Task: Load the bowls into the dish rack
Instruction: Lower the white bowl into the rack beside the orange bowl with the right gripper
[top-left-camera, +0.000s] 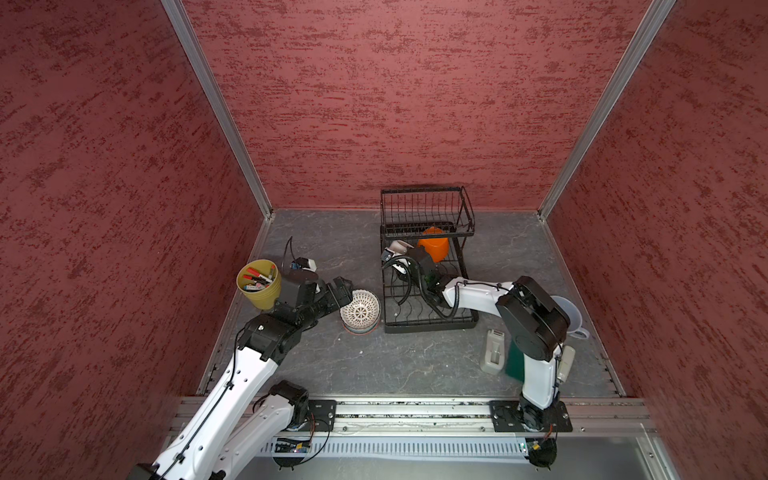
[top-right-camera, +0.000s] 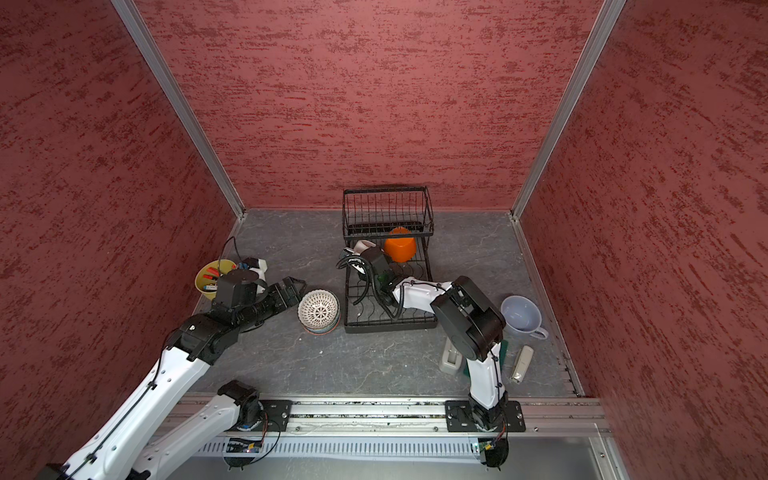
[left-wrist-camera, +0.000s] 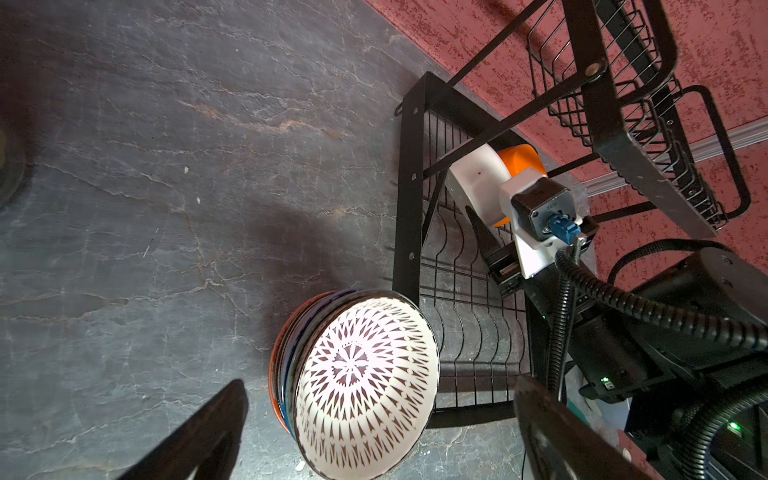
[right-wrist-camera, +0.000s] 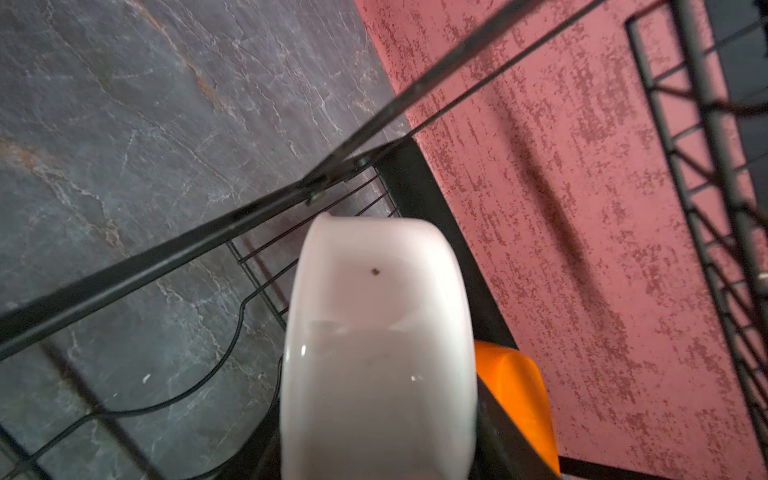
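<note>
The right tool (top-left-camera: 404, 252) is closed on the plain white bowl (right-wrist-camera: 378, 332), which is held on edge within the lower tier of the dish rack (top-left-camera: 428, 322), just beside the orange bowl (top-left-camera: 434, 246). The left tool (top-right-camera: 297, 289) is spread wide and empty, close beside the stack of patterned bowls (top-left-camera: 360, 311) set on the tabletop (top-left-camera: 415, 365) next to the rack.

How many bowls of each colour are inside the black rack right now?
Orange bowl: 1
White bowl: 1
Total: 2
</note>
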